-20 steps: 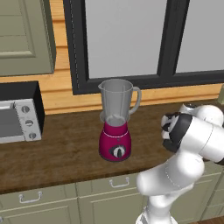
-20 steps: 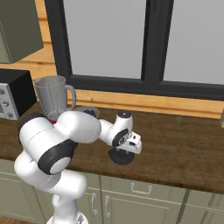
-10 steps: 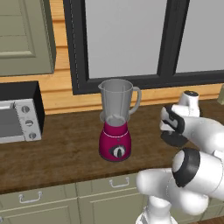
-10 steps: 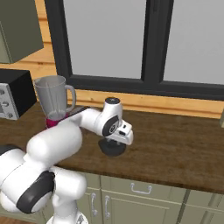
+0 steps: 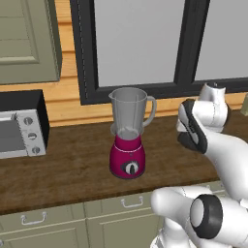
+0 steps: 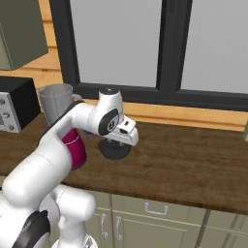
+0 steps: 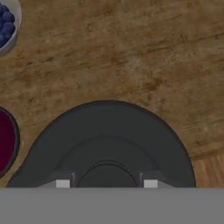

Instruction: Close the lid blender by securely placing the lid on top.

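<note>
Gripper (image 6: 116, 143) carrying the lid toward the jar

Its fingers grip the round black disc-shaped lid (image 7: 105, 148) by its knob, above the brown wooden counter (image 6: 193, 160), near the magenta-based blender (image 5: 128, 133) with its clear jar. Lift above the rim, centre, lower level.

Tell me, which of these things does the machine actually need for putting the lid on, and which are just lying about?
Needed: the lid, the blender, the tool over the lid.

Just lying about: the toaster oven, the bowl of blueberries.
</note>
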{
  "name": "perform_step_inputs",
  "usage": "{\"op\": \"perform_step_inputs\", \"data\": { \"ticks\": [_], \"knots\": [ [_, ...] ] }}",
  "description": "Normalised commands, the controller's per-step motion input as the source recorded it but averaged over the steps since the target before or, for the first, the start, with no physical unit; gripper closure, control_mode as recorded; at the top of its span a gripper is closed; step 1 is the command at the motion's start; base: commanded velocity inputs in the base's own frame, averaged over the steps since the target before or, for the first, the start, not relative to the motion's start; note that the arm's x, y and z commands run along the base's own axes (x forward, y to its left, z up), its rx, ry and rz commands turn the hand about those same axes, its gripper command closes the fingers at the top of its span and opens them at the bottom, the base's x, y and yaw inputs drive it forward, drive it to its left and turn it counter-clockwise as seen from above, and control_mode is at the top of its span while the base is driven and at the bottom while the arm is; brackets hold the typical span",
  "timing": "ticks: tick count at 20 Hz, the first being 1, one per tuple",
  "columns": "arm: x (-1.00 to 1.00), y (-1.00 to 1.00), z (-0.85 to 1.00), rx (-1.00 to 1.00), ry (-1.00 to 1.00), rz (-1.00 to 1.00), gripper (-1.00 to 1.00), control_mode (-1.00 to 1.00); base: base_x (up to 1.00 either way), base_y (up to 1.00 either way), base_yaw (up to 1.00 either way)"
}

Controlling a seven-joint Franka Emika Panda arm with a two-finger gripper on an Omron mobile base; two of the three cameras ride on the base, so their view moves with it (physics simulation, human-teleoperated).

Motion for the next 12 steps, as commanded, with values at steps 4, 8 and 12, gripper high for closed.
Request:
{"op": "perform_step_inputs", "data": {
  "ticks": [4, 8, 12],
  "knots": [
    [-0.40, 0.16, 1.00, 0.00, -0.04, 0.00, 1.00, -1.00, 0.00, 0.00, 0.00],
    [-0.46, 0.24, 1.00, 0.00, -0.17, 0.00, 1.00, -1.00, 0.00, 0.00, 0.00],
    [-0.37, 0.34, 1.00, 0.00, -0.32, 0.00, 1.00, -1.00, 0.00, 0.00, 0.00]
  ]
}}
